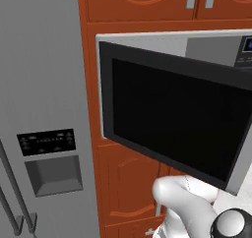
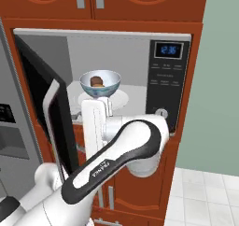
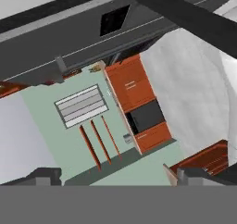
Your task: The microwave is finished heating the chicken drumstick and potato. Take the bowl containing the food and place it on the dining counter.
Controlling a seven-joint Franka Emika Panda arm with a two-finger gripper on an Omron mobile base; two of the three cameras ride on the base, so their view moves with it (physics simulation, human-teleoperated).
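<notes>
Silver microwave (image 2: 170, 71) open, door (image 1: 174, 119) swung wide.
One bowl (image 2: 100, 84) with food (image 2: 97, 81) above the arm; jaws' state seemingly hidden.

Your left base view sits close to the microwave (image 1: 172, 109), facing its open door; the right base view looks into its cavity over the arm (both share it). Your hand view peers past the fingers (image 3: 46, 176) across the room.
</notes>
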